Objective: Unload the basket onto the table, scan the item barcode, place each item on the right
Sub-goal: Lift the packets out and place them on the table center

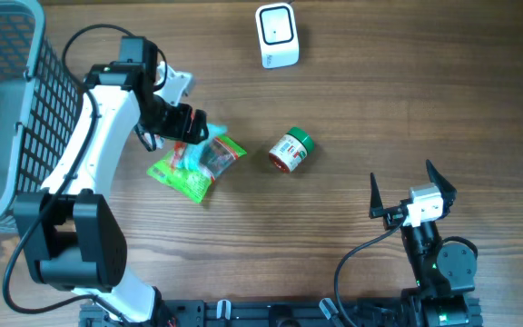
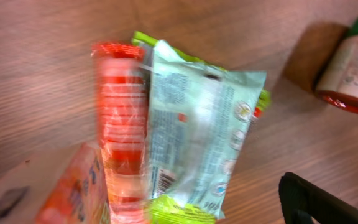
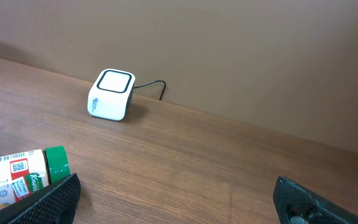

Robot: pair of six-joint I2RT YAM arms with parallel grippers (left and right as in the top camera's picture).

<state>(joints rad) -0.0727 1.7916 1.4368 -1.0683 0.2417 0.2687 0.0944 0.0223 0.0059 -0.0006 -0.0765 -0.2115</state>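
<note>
**A:** Where do the grippers stand?

**B:** The right gripper (image 1: 399,173) hangs nearest the front, jaws wide and empty. The left gripper (image 1: 192,127) hovers over the snack packet (image 2: 197,130). Its jaws look spread, with one finger (image 2: 319,199) clear of the packet's side, so nothing is gripped.

**A:** How would the packet handle?

**B:** I'd judge it light, soft, crinkly film, probably slippery. Pinch a flat sealed end gently, away from the barcode (image 2: 163,180).

**A:** Which way does it lie?

**B:** It lies flat on the table (image 1: 379,91), printed back up, over a green packet (image 1: 180,177) and beside a red packet (image 2: 122,124). From overhead its long axis slants near-left to far-right, toward the jar (image 1: 291,151). The scanner (image 1: 277,34) sits well beyond, window facing up.
</note>
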